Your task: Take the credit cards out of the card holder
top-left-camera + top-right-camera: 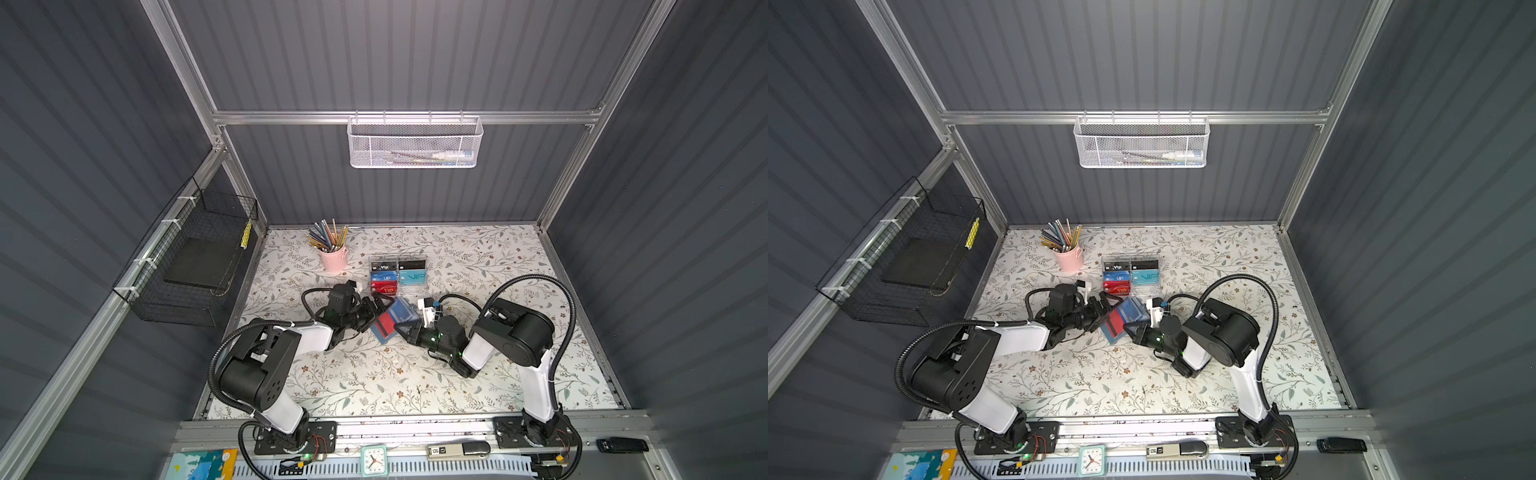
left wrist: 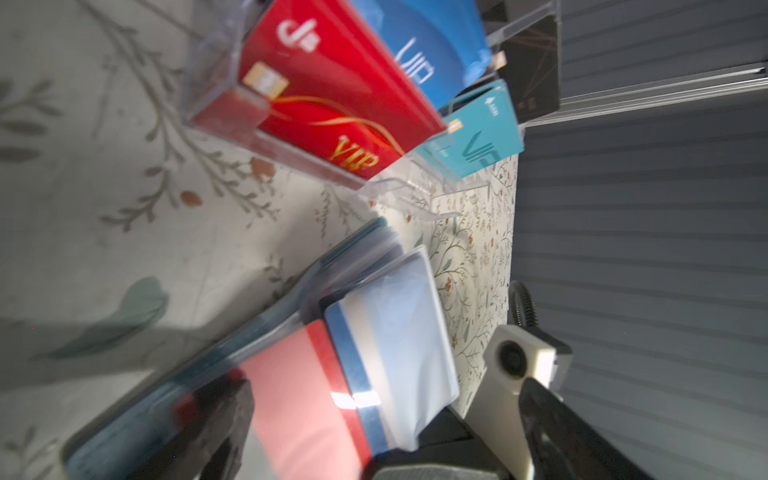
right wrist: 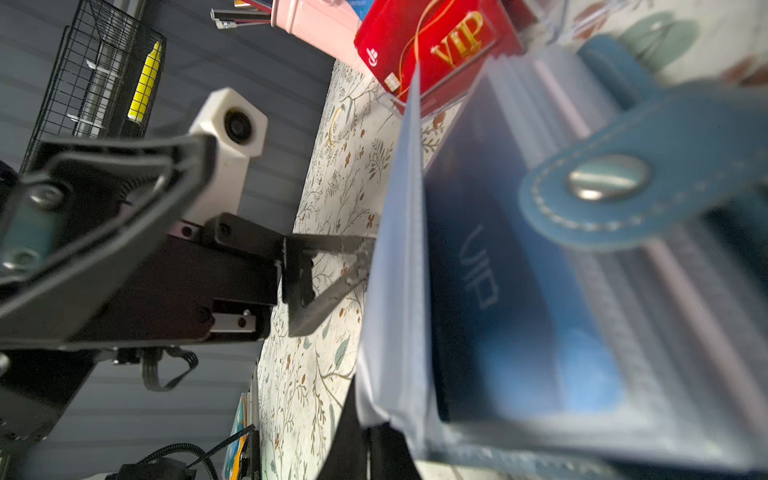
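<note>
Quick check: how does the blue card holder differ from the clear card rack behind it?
The card holder is soft, blue and lies open on the table; the card rack is rigid, clear and stands in tiers. The card holder's cards sit inside plastic sleeves; the card rack's VIP cards lean back, faces showing. Both store cards.

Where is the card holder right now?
In both top views the card holder lies open mid-table, between the left end effector and right end effector, just in front of the clear card rack.
</note>
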Robot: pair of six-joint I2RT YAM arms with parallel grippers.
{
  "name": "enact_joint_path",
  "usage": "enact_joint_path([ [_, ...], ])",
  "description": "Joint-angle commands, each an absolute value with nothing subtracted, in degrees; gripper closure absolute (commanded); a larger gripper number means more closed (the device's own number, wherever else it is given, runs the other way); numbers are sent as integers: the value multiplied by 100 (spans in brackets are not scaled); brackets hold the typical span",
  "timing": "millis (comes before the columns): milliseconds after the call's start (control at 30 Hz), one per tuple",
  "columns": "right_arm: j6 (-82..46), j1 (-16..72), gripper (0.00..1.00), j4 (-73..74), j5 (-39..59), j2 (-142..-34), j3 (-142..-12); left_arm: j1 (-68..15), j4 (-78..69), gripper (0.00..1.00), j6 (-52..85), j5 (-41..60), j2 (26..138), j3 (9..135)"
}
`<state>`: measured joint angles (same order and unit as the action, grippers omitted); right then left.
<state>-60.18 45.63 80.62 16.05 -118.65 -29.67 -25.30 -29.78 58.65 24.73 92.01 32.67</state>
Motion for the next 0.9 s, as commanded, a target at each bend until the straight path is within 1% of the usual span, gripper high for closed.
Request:
enact_joint_path([
  [0,-5902,4544,98,8140,1480,-11800,-2870,-2519,-3117,0,5801,2559,9305,3062],
  [133,-5897,4544,100,8132,1456,-11760,-2869,-2514,-3159,0,5774,2556,9417,2989],
  [333,-5871,4535,100,8073,1469,-11651,-2857,-2511,-3312,0,5786,2554,9576,2900],
  [567,-5582,4526,100,7683,1864,-11520,-2986,-2461,-3081,0,5665,2514,9448,2882],
  [667,-5543,4524,100,7604,1863,-11529,-2999,-2443,-3020,0,5634,2516,9412,2885],
  [867,-5631,4470,100,7894,1863,-11549,-2906,-2437,-3097,0,5625,2551,9516,2828],
])
